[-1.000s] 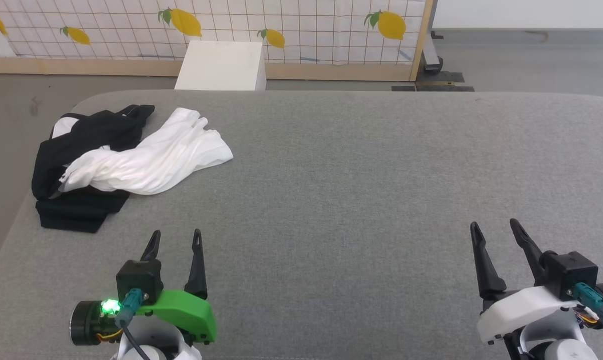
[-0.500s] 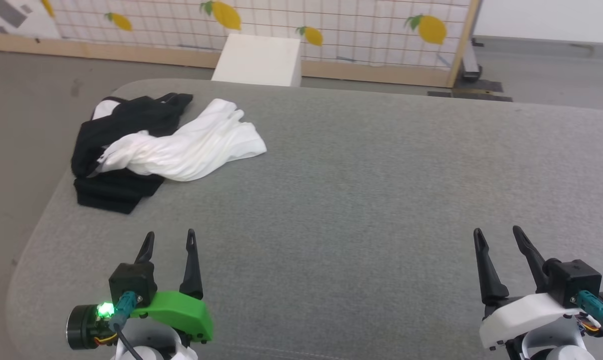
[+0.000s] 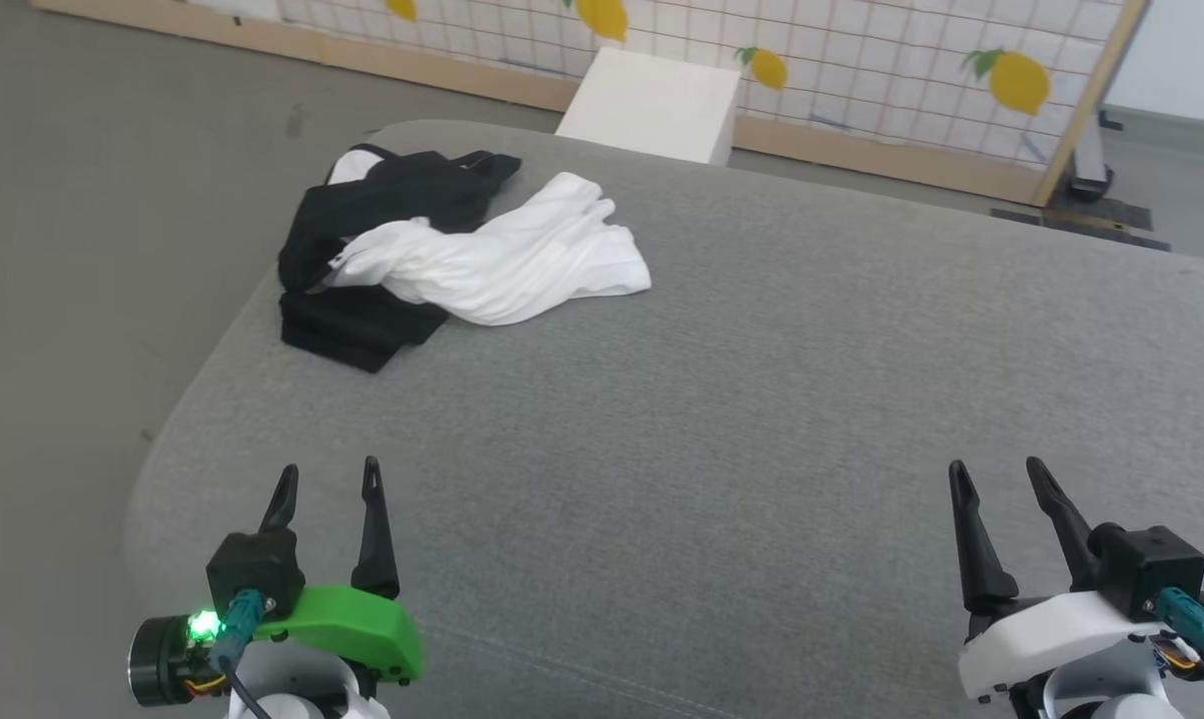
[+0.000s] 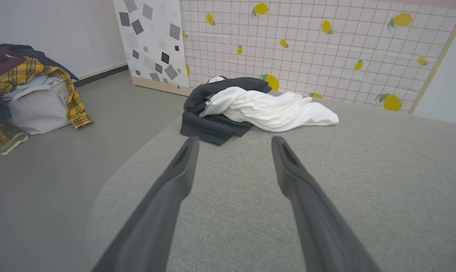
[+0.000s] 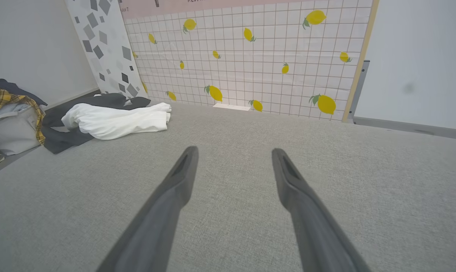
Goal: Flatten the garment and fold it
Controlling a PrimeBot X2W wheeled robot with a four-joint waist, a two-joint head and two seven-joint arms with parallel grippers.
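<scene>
The garment [image 3: 462, 255] lies crumpled in a heap near the far left corner of the grey padded table [image 3: 762, 399], white panels bunched over black ones. The left wrist view shows the garment [image 4: 258, 109] ahead of the fingers, and the right wrist view has the garment [image 5: 110, 119] off to the left. My left gripper [image 3: 326, 479] hovers open at the near left edge, well short of the cloth. My right gripper [image 3: 996, 475] stands open at the near right, far from it. Nothing is between either pair of fingers.
A white box [image 3: 652, 105] stands behind the table, in front of a lemon-patterned screen [image 3: 911, 70]. On the floor to the left sits a basket heaped with clothes [image 4: 27, 94]. The table's rounded left edge [image 3: 178, 439] drops off beside my left gripper.
The head camera has swung to the left, so the garment and table sit further right in the picture. Both grippers stay open but have shifted and turned a little.
</scene>
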